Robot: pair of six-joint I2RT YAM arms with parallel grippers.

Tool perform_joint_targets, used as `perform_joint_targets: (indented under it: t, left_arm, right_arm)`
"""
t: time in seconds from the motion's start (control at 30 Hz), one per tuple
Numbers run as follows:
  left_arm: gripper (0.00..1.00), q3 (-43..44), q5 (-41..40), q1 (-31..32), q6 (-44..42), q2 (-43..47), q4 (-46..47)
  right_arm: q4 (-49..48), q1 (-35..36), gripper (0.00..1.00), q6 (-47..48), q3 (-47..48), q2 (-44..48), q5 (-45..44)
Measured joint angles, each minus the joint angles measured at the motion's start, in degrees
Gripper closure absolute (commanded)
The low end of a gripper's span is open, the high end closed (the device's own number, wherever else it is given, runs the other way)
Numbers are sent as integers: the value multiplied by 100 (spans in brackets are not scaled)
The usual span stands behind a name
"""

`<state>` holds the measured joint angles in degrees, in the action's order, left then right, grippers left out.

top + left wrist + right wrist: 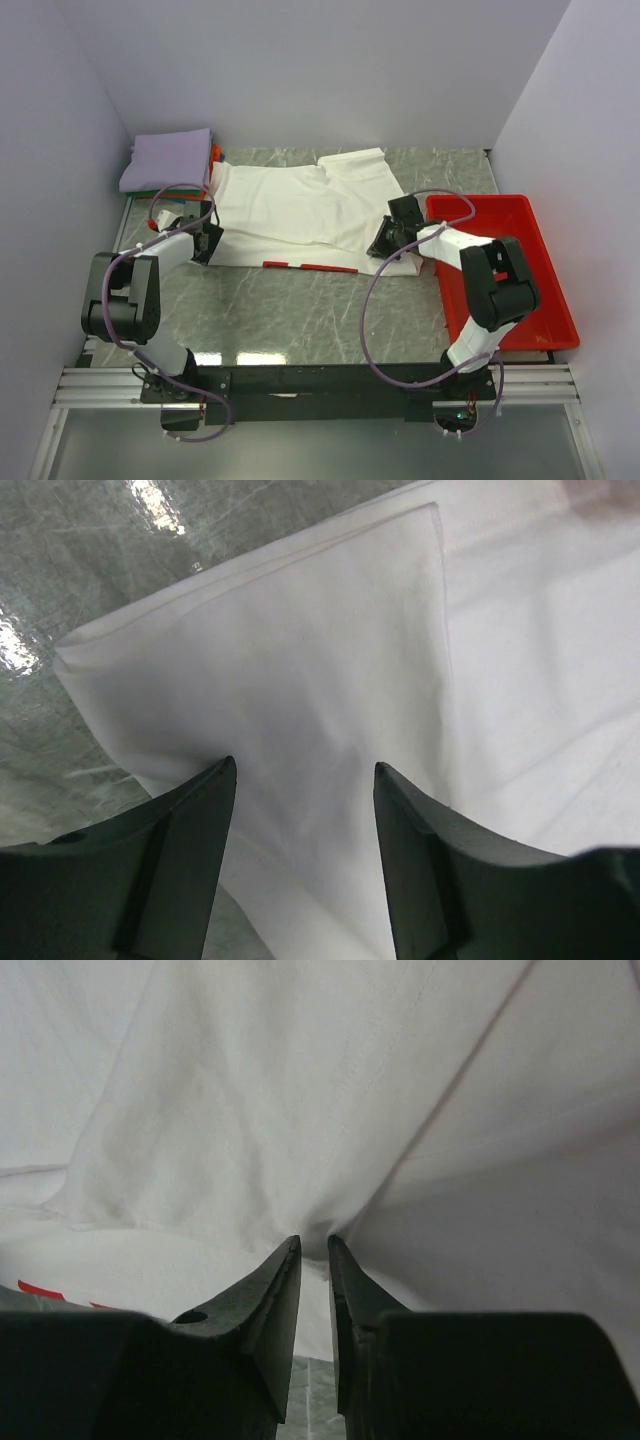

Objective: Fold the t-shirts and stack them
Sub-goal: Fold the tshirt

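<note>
Cloth lay under both hands: the white t-shirt point(300, 205) was spread flat across the worktop point(300, 310). I saw my left hand point(305, 770) released, fingers wide over its left edge, and my right hand point(314, 1242) clenched on a gathered fold at its right side.

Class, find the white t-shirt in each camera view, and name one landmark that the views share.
Top external: white t-shirt spread flat, centre of picture.
Left wrist: white t-shirt fills centre and right.
Right wrist: white t-shirt fills nearly the whole picture.
Shared landmark: the grey marbled tabletop.
</note>
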<state>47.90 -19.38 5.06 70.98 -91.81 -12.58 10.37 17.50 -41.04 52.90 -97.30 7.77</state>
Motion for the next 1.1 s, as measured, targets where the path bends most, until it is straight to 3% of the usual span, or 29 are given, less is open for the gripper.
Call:
perform_joint_targets:
  t: [0.17, 0.27, 0.93, 1.0, 1.03, 1.1]
  left_arm:
    - [37, 0, 0, 0, -4, 4, -4]
    - [37, 0, 0, 0, -7, 4, -4]
    - [37, 0, 7, 0, -133, 4, -7]
    - [37, 0, 7, 0, -138, 4, -9]
    - [37, 0, 7, 0, -140, 4, -9]
    - [37, 0, 7, 0, -146, 4, -9]
  right_arm:
    - [20, 37, 95, -46, 63, -55, -9]
    - [114, 50, 100, -52, 258, -70, -9]
    - [914, 63, 100, 129, 3071, -1644, 37]
    - [979, 63, 96, 149, 3062, -1635, 7]
    - [981, 63, 88, 151, 3012, -1591, -28]
    - [951, 63, 81, 160, 2763, -1432, -96]
